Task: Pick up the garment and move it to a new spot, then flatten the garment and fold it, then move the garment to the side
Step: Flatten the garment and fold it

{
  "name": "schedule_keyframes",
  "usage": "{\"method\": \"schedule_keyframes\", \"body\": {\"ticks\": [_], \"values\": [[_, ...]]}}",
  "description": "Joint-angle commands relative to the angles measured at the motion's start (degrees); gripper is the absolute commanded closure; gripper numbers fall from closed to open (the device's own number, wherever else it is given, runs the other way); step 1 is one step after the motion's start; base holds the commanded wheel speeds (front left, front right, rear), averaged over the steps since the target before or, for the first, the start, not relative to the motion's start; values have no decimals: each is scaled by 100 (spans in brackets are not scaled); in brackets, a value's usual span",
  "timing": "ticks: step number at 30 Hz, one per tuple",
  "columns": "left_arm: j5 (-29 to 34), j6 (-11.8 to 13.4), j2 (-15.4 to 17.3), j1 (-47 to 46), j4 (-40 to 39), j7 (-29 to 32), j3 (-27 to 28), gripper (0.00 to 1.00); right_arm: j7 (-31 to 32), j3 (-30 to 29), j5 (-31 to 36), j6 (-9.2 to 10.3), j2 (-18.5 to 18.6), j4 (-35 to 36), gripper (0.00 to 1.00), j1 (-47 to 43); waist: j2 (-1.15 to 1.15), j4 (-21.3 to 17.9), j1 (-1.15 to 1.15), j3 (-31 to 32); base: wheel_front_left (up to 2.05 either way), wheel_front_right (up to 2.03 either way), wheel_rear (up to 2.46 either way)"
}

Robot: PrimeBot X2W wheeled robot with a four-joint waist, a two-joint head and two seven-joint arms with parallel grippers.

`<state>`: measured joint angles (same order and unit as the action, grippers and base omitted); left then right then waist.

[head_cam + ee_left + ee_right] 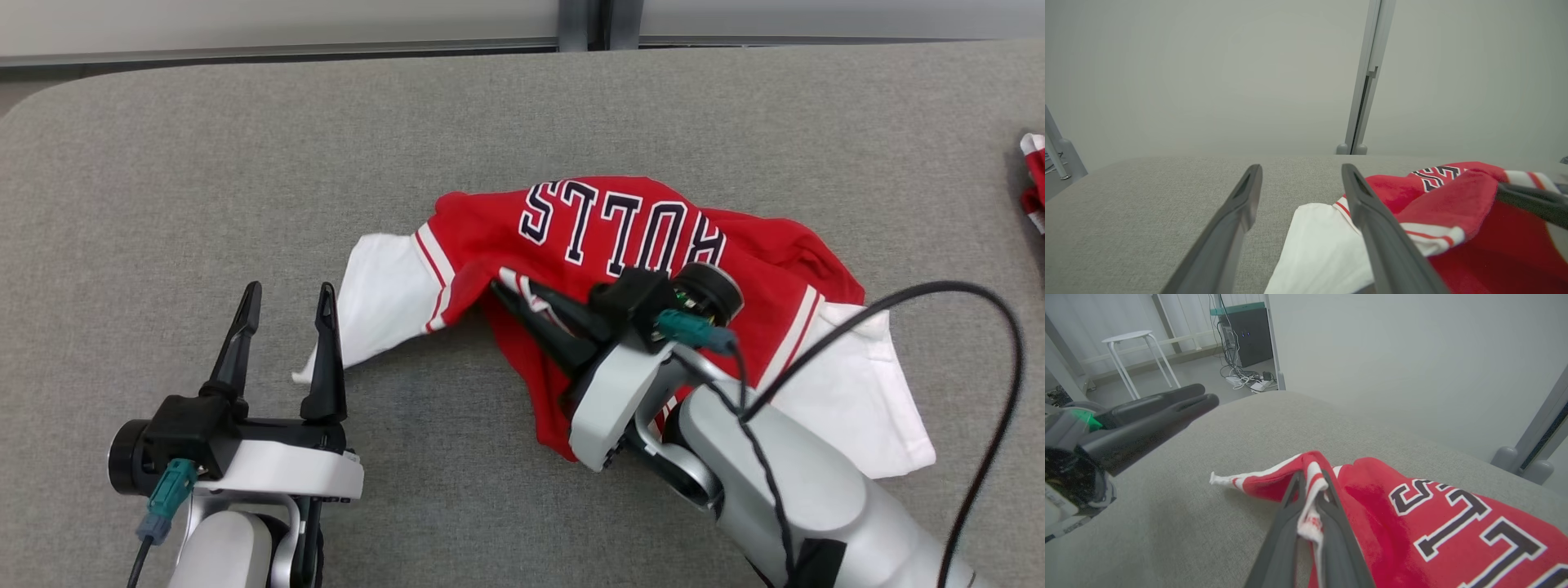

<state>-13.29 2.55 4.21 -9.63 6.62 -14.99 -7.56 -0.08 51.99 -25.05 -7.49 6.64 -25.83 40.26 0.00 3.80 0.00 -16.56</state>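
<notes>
Pinching the striped hem of the shirt (620, 229), the right tool (500, 287) has its fingers clamped tight on the cloth at the near edge. The shirt lies crumpled in the middle of the grey surface (245, 163), lettering up, a white sleeve out to each side. The left tool (287, 290) stands wide open and empty, just beside the left sleeve.

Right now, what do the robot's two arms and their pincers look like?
The left pincer and the right pincer each have two long, slim, dark fingers that taper to points, on a black mount. Wrist shells and forearms are pale silver-white. A teal connector sits at each wrist; a black cable loops from the right one.
</notes>
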Motion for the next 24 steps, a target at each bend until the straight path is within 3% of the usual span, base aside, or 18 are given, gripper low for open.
{"method": "schedule_keyframes", "body": {"ticks": [1, 6, 7, 12, 13, 19, 23, 24], "values": [[41, -13, 15, 41, -19, -24, 42, 0, -132, -323, -77, 0, 46, 208, 100, -107, 0, -86, 0, 64, 0, 0, 0], [74, -28, 19, 85, -46, -24, 69, 0, -165, -1527, -240, 0, 170, 640, 100, -612, 0, -217, 0, 123, 0, 0, 0], [71, -35, 14, 106, -55, -24, 71, 0, -136, -2105, -313, 0, 190, 717, 100, -918, 0, -254, 0, 130, 0, 0, 0], [89, -50, 8, 110, -67, -25, 53, 0, -84, -3587, -282, 0, 235, 697, 100, -1676, 0, -300, 0, 96, 0, 0, 0], [89, -50, 8, 110, -67, -25, 53, 0, -84, -3587, -282, 0, 235, 697, 100, -1676, 0, -300, 0, 96, 0, 0, 0], [117, -62, 28, 92, -75, -24, 72, 0, -11, -5079, -468, 0, 123, 423, 100, -2431, 0, -339, 0, 53, 0, 0, 0], [126, -72, 46, 70, -66, -25, 80, 0, -4, -5400, -595, 0, 40, 192, 100, -2646, 0, -370, 0, 51, 0, 0, 0], [127, -76, 50, 69, -61, -25, 80, 0, -25, -5396, -661, 0, 15, 179, 92, -2672, 0, -377, 0, 56, 0, 0, 0]]}}
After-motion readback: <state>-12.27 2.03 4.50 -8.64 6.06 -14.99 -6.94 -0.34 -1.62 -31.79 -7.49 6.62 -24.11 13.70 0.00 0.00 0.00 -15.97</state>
